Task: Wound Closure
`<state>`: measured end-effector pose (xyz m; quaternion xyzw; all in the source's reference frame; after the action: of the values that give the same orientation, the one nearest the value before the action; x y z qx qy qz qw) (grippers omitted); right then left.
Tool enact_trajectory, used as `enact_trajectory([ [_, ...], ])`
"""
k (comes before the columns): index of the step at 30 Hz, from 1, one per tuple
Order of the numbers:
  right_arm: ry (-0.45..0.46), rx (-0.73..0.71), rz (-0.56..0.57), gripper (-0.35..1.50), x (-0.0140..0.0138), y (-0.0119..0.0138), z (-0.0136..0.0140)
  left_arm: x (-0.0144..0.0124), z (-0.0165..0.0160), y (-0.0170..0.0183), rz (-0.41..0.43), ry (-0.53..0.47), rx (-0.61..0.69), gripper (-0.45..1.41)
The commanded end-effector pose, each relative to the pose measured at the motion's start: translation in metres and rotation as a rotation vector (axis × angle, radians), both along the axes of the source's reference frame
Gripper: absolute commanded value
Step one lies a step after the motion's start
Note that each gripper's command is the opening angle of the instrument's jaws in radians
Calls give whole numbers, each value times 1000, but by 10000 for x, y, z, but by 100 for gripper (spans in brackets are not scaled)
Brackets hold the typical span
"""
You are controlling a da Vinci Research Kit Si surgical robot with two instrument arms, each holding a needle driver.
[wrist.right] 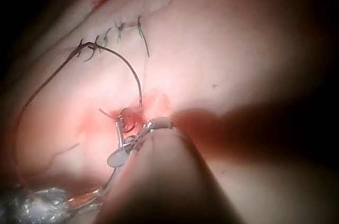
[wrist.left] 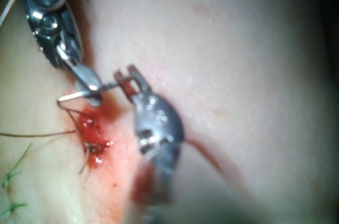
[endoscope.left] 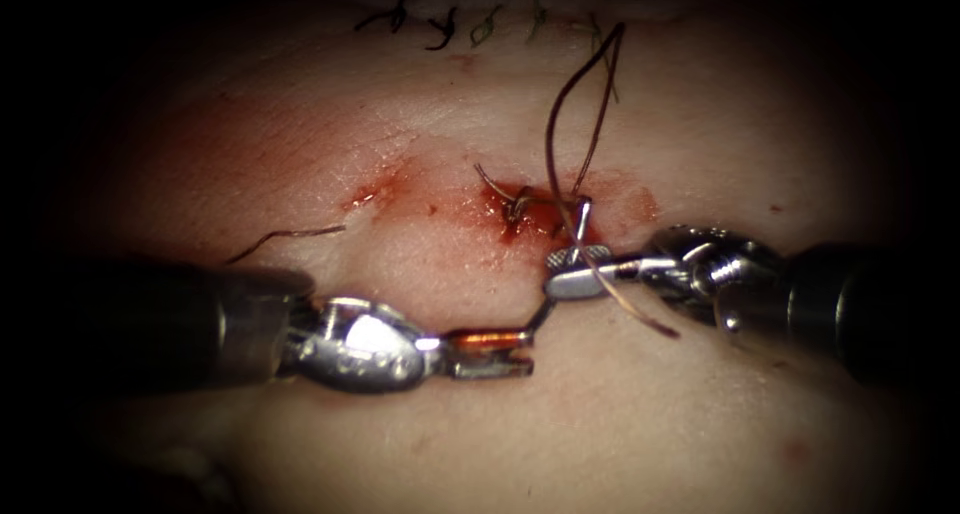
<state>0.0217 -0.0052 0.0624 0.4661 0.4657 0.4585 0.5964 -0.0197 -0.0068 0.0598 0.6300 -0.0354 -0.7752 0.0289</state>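
Nearest, the left arm's steel needle driver (endoscope.left: 490,354) reaches in level from 9 o'clock, its fingers (endoscope.left: 487,340) narrowly parted at one end of the single curved silver needle (endoscope.left: 541,313). The right arm's steel needle driver (endoscope.left: 577,271) comes in from 3 o'clock, clamped on the needle's mid-curve. Beyond lie the pale pork tissue's (endoscope.left: 700,124) red cut (endoscope.left: 515,209), one dark looping thread (endoscope.left: 560,104), one loose thread end (endoscope.left: 290,235) and, at 12 o'clock, five old stitches (endoscope.left: 445,26).
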Motion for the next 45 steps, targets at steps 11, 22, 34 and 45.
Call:
enact_trajectory([
  [11, 0, -3, 2, -35, 10, 4, 8, -11, 5, -9, 9, -4, -32, -45],
  [22, -71, 8, 88, 54, 10, 8, 9, -24, 10, -17, 30, 21, -63, -45],
  [34, -243, -53, 191, 79, 10, 6, -17, -16, 14, -12, -81, 125, -80, -45],
  [45, -364, -119, 185, 109, 10, 0, -24, -14, 18, -16, -127, 181, -113, -45],
])
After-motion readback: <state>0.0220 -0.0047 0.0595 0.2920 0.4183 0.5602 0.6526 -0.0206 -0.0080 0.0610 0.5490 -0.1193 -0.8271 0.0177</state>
